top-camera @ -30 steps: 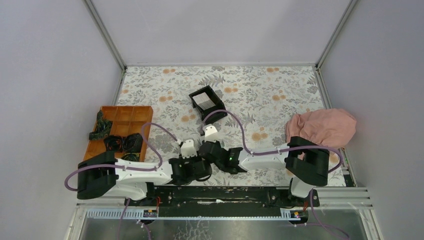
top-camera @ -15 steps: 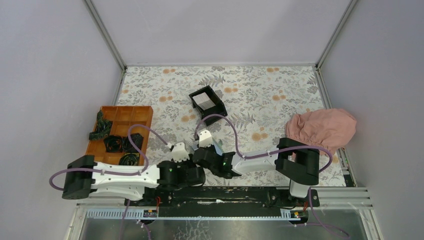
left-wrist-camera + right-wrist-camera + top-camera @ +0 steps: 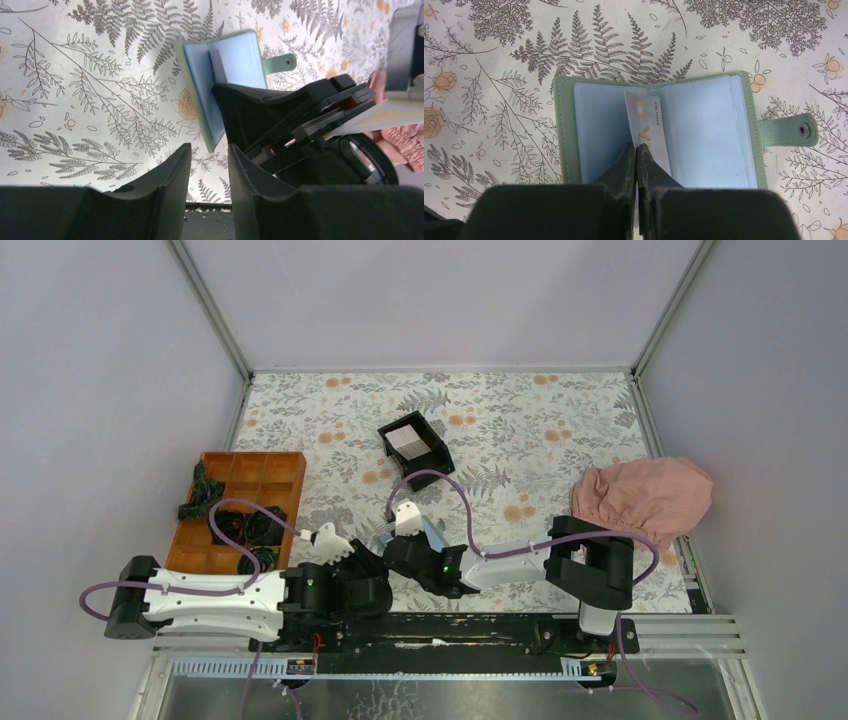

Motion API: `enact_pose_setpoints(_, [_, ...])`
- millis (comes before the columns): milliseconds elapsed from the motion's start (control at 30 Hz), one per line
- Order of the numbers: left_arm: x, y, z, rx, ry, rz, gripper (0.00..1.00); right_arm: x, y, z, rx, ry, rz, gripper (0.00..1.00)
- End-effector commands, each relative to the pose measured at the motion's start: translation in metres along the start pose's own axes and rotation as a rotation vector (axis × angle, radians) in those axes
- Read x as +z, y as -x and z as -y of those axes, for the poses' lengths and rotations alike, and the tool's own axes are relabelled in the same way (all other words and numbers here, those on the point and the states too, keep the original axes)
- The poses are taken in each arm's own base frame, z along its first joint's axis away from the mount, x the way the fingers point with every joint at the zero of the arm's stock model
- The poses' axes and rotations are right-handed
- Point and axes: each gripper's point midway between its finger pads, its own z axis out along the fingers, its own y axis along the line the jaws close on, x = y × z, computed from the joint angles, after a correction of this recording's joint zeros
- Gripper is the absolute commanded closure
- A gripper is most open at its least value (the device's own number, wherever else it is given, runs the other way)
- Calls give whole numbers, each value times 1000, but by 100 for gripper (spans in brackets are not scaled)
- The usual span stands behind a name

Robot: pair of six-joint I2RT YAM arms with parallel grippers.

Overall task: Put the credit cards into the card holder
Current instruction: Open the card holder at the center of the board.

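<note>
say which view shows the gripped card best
Right wrist: the credit card, print visible, against the open card holder, pinched in the right jaws. Left wrist shows a sliver; top external, nothing clear.

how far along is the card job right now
Done: the sage-green folding card holder lies open. In hand: the right end effector pinches a pale grey-white credit card at its centre fold, not visibly pocketed. Left: slide it in; a pale card-like piece sits in the black square box.

card holder (image 3: 599, 125): sage green, pale blue inside | card (image 3: 651, 129): white | table (image 3: 489, 65): grey ferns, orange blossoms
</note>
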Motion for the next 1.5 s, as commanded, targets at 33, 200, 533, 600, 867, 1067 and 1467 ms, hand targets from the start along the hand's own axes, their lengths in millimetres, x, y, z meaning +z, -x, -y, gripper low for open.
enact_pose_setpoints(33, [2, 23, 13, -48, -40, 133, 62, -6, -97, 15, -100, 12, -310, 100])
enact_pose_setpoints(200, [8, 23, 9, -59, -19, 170, 76, -7, -98, 14, -95, 19, -318, 100])
enact_pose_setpoints(533, [16, 25, 3, -112, -34, 210, 80, -12, -100, 12, -76, 43, -328, 100])
enact_pose_setpoints(600, [18, 24, 7, -116, -54, 217, 80, -12, -100, 12, -75, 46, -330, 100])
enact_pose_setpoints(867, [28, 18, 16, -93, -69, 229, 81, -16, -101, 11, -61, 61, -335, 100])
enact_pose_setpoints(1067, [47, 13, 17, -85, -48, 183, 84, -18, -103, 14, -55, 59, -337, 100])
enact_pose_setpoints(1467, [62, 14, 4, -128, -36, 180, 85, -18, -108, 10, -47, 82, -353, 100])
